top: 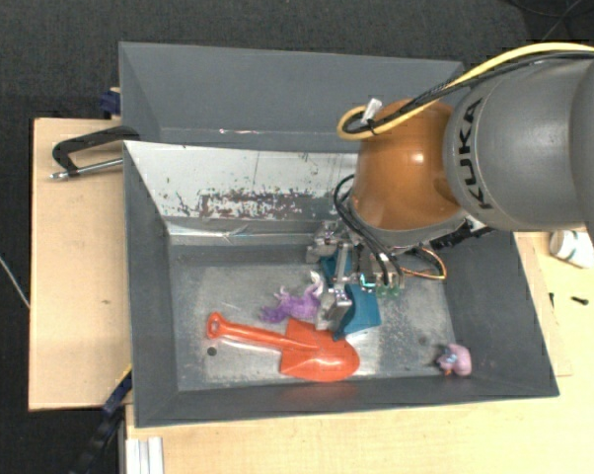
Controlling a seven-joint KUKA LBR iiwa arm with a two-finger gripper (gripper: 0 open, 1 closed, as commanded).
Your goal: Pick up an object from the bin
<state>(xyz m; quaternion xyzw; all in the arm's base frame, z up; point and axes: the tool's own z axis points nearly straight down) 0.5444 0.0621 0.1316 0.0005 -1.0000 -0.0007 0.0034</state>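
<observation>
Several toys lie in the bin [218, 275], orange shovel [312, 355] and purple figure [289, 308] by the pincer [338, 292], grip unclear.

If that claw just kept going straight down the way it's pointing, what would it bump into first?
Probably the blue toy lying right under the gripper, or the orange shovel blade beside it; depth is hard to judge here.
</observation>
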